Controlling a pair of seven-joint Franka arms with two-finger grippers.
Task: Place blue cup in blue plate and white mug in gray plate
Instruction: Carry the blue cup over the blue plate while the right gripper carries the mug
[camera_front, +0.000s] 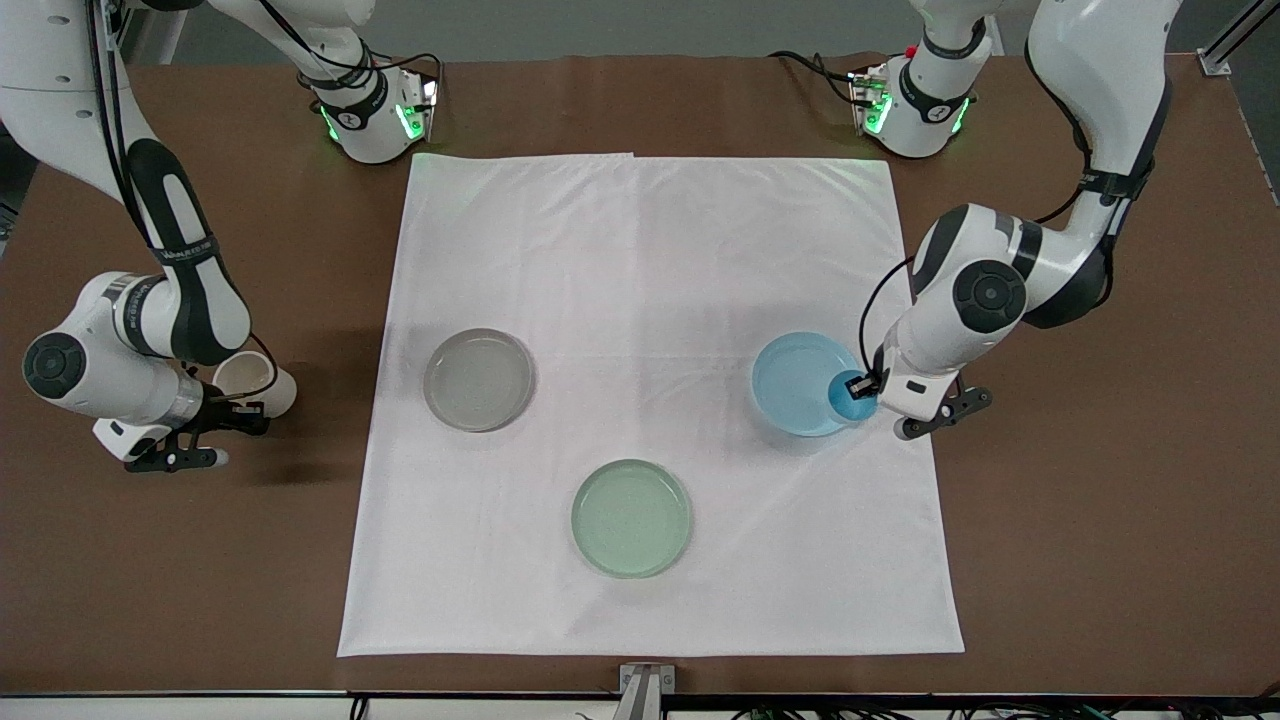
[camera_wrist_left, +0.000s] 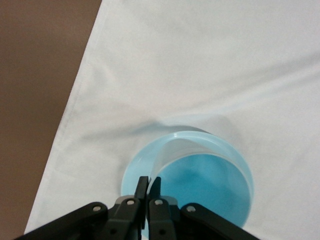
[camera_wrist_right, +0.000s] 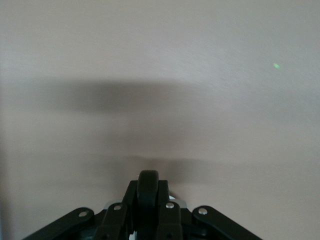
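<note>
The left claw (camera_front: 862, 386) pinches the blue cup (camera_front: 848, 397) by its rim over the blue plate's (camera_front: 795, 380) edge — judged ready to lower and release. The right claw (camera_front: 232, 400) grips the white mug's (camera_front: 250, 378) handle above the bare counter (camera_front: 1100, 500), away from the gray plate (camera_front: 478, 379). The left wrist view shows the fingers (camera_wrist_left: 142, 188) clamped on the rim.

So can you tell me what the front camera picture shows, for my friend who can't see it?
The left gripper holds the blue cup by its rim over the edge of the blue plate. The right gripper holds the white mug by its handle over bare brown table. The gray plate and a green plate lie on a white cloth.
</note>
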